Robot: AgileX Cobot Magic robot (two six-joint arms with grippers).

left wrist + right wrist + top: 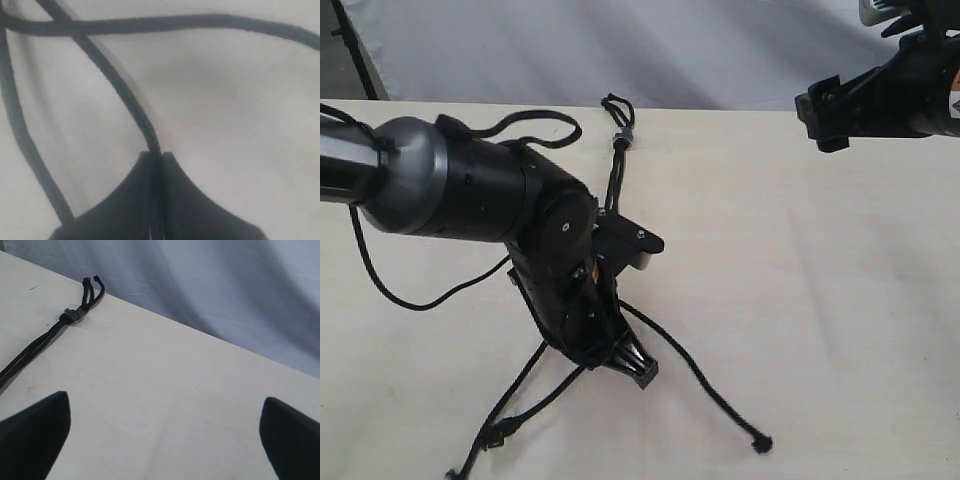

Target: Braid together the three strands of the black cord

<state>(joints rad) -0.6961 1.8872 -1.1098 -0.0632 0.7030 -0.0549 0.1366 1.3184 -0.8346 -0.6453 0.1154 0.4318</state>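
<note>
**Left gripper holds one strand; the crossing is not yet made**

I see the cord (614, 178) lying on the table (840, 330), with its loop (623, 120) and grey band (624, 138) close to the far edge. The three strands (700, 375) spread out from under my left arm toward the near edge. One goes to the near right side and ends in a knot (760, 443); two go toward the near left corner. Where they show, they lie loose and unbraided, so I judge we are at an early crossing. The part under the arm is hidden.

The left gripper (156, 156) is pressed tight on one strand (119, 89), down at the table surface. The right gripper (165, 397) is spread wide and holds nothing, above the far right corner and well apart from the cord.

The next move, I think, calls for carrying the held strand across its neighbour without dragging the loop. Then the right gripper should come down for the next strand.

The table is pale, matte and plain. Behind it hangs a grey-white cloth (620, 50).
</note>
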